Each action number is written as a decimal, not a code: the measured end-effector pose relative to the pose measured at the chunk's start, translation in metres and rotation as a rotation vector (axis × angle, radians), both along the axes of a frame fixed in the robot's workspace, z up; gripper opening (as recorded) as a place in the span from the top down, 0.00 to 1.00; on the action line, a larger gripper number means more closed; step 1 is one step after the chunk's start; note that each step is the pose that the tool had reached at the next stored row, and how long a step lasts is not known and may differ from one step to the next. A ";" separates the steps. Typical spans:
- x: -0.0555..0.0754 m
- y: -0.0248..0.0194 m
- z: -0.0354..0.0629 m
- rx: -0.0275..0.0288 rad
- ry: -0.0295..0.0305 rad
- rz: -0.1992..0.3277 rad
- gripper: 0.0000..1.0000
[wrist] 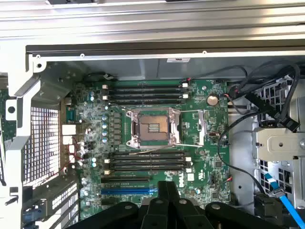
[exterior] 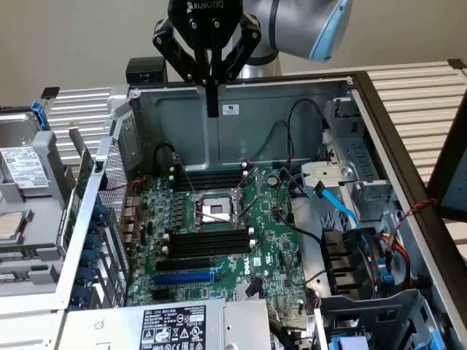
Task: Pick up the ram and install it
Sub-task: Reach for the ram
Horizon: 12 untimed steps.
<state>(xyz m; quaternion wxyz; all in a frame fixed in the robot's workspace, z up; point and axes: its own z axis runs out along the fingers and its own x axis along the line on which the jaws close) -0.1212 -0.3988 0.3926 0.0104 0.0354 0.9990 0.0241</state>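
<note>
Our tool (exterior: 211, 109), marked ROBOTIQ, hangs clenched with nothing in it above the open case (exterior: 292, 109). The ram (exterior: 77, 195), we think, is that green board edge just outside the exterior view's left wall.

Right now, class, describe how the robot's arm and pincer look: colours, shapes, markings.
The pincer is black, with angular linkages narrowing to slim fingers and white ROBOTIQ lettering on its body. The arm is a rounded silver-grey tube with a light blue end cap.
</note>
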 end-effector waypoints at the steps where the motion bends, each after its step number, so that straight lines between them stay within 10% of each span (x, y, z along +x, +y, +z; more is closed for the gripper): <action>1: 0.000 0.0000 0.0000 -0.0001 0.0000 0.000 0.89; 12: 0.000 0.0000 0.0000 -0.0001 0.0000 -0.001 0.89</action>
